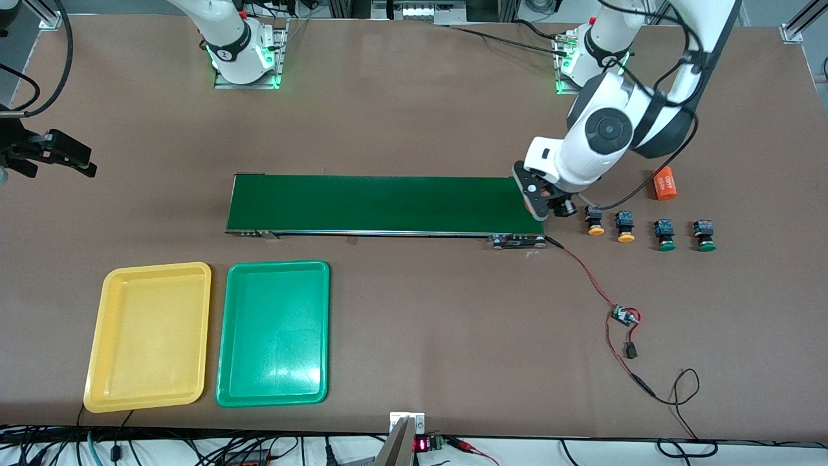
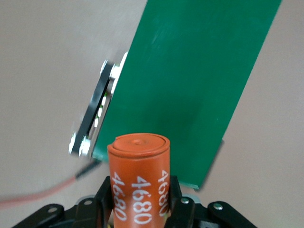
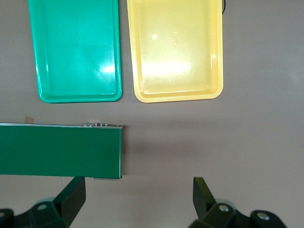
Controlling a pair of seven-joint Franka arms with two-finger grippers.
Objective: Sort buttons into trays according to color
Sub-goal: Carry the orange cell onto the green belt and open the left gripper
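Spanning the desk (image 1: 414,97), the conveyor belt (image 1: 381,204) sits above the empty yellow tray (image 1: 103,362) and green tray (image 1: 226,382). Left end effector (image 1: 550,204), clamped on an orange cylinder (image 2: 140,180) over the belt's end, risks sending it as a button. Right end effector (image 3: 137,197) waits apart. Four buttons (image 1: 650,228) sit unsorted beside the belt.

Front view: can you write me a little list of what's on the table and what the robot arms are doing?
buttons: four in a row, two orange-capped, two green-capped, at the left arm's end of the conveyor belt
trays: yellow tray and green tray, side by side, nothing in them
left gripper: jaws shut on an orange 4680 cylinder, over the belt's end
spare cylinder: lying near the buttons
right gripper: jaws open, waiting
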